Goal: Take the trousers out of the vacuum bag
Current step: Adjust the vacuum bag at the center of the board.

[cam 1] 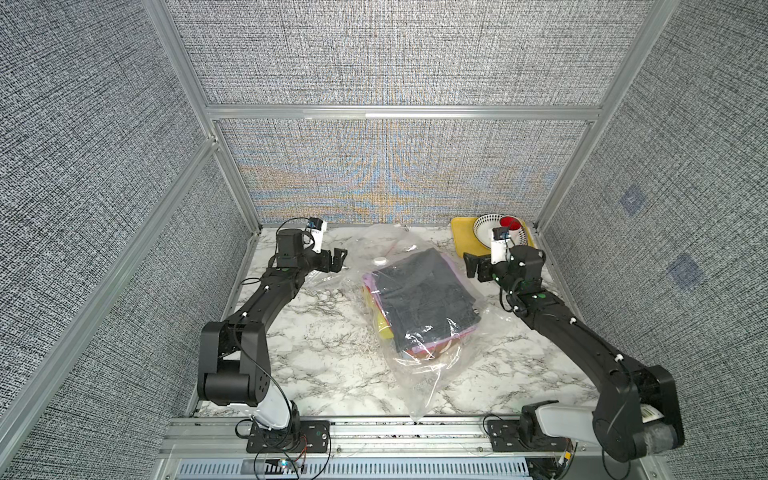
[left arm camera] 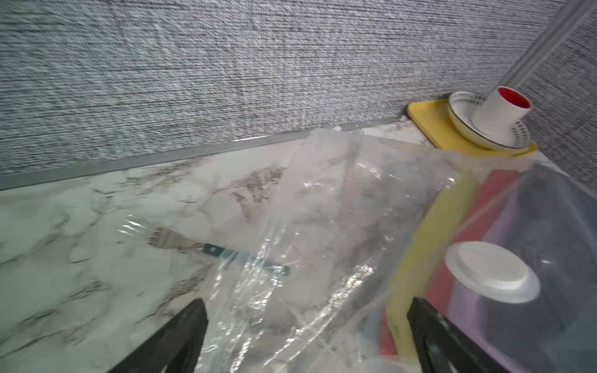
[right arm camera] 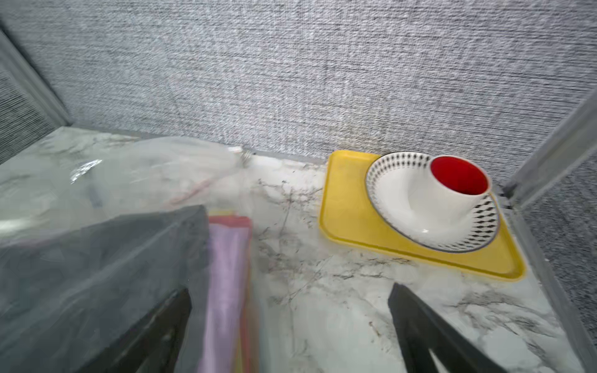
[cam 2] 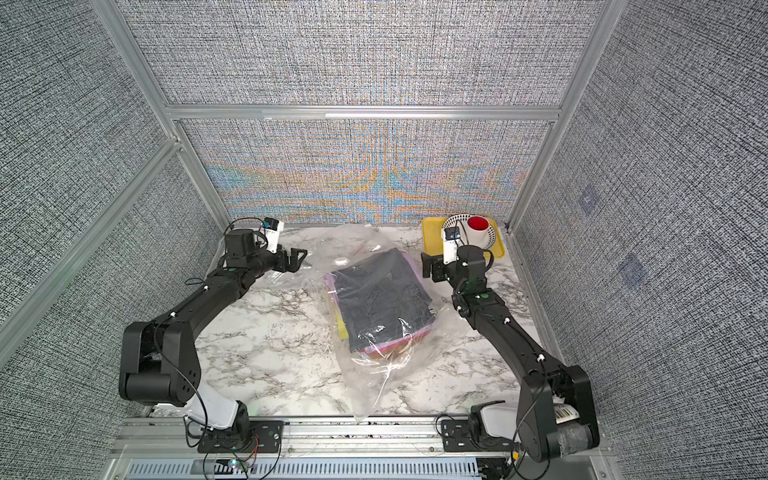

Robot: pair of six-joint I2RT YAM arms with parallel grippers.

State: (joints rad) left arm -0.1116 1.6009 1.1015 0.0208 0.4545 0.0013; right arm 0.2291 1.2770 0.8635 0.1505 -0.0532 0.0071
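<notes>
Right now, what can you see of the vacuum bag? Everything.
The vacuum bag is clear, crinkly plastic, lying slack on the table, long axis near to far. A white round valve sits on top. Folded trousers, dark grey uppermost, fill its middle. The open left gripper and right gripper flank its far half.

Arms (cam 1: pixel 270 297): black boxy links, white base shells.
Cables (cam 1: pixel 248 281): thin, black, white clips.
Wrist cameras (cam 1: pixel 318 232): white housings.
Left gripper (cam 1: pixel 340 258): black.
</notes>
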